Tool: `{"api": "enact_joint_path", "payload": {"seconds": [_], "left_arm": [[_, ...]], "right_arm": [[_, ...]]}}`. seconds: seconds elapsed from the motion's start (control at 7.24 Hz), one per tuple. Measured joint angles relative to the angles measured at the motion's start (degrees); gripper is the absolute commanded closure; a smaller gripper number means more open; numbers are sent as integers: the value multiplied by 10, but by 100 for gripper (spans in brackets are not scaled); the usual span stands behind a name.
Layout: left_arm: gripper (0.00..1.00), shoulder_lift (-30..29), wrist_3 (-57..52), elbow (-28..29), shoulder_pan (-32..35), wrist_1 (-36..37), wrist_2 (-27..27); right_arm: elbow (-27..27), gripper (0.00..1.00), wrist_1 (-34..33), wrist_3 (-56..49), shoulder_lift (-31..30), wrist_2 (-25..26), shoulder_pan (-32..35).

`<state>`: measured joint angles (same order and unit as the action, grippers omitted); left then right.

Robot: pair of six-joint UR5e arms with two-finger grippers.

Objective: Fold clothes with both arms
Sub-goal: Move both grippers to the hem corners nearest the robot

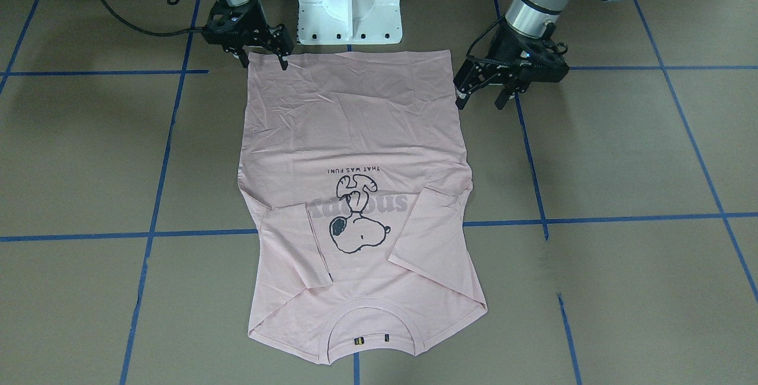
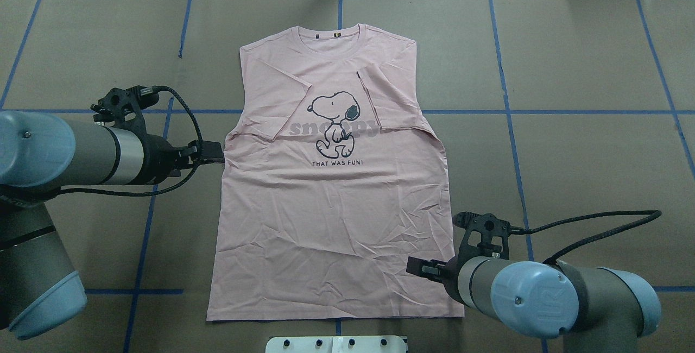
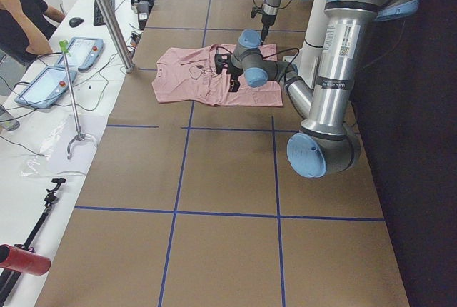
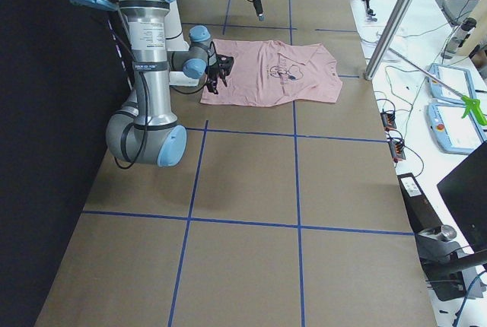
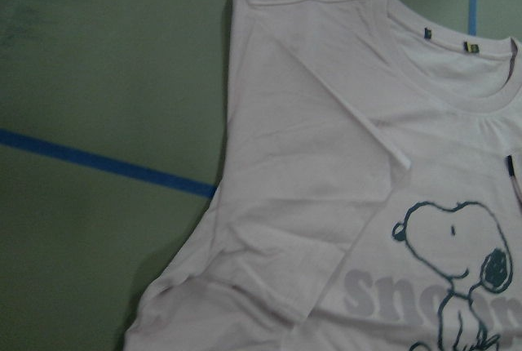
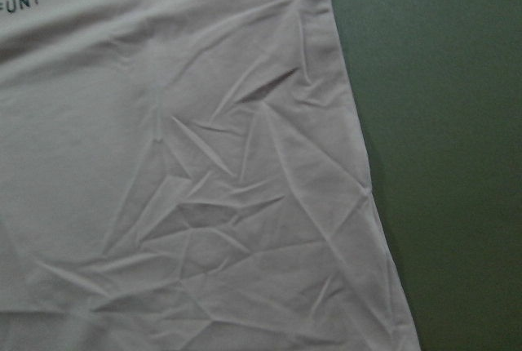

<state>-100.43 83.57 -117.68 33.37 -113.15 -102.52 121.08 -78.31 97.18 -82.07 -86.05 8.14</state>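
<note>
Spread wide, empty: left hand [image 1: 481,100] just beside, right hand [image 1: 264,63] over a hem corner of the pale pink Snoopy-print T-shirt [image 1: 355,124], flat on the brown table [image 1: 622,154]. Possibly hovering. Risks uneven pinching, skewing the hem, spilling tucked sleeves.

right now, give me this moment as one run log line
t-shirt flat, print up, both sleeves folded in | left claw open beside side edge | right claw open at hem corner | nothing gripped
</note>
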Motion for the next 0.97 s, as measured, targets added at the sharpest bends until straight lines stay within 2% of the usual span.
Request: {"api": "enact_joint_path", "payload": {"seconds": [0.55,0.69,0.83,0.97], "left_arm": [[0,1,5,-12,-12,1,3],[0,1,5,-13,-13,1,3],[0,0,5,-14,-13,1,3],[0,0,5,-14,-13,1,3]], "right_arm": [[-16,4,-3,9,-15,-5,-24],[-20,13,-4,9,-17,-14,-29],[-23,38,-4,9,-18,-23,-32],[-25,68,-4,9,-19,-29,-33]]}}
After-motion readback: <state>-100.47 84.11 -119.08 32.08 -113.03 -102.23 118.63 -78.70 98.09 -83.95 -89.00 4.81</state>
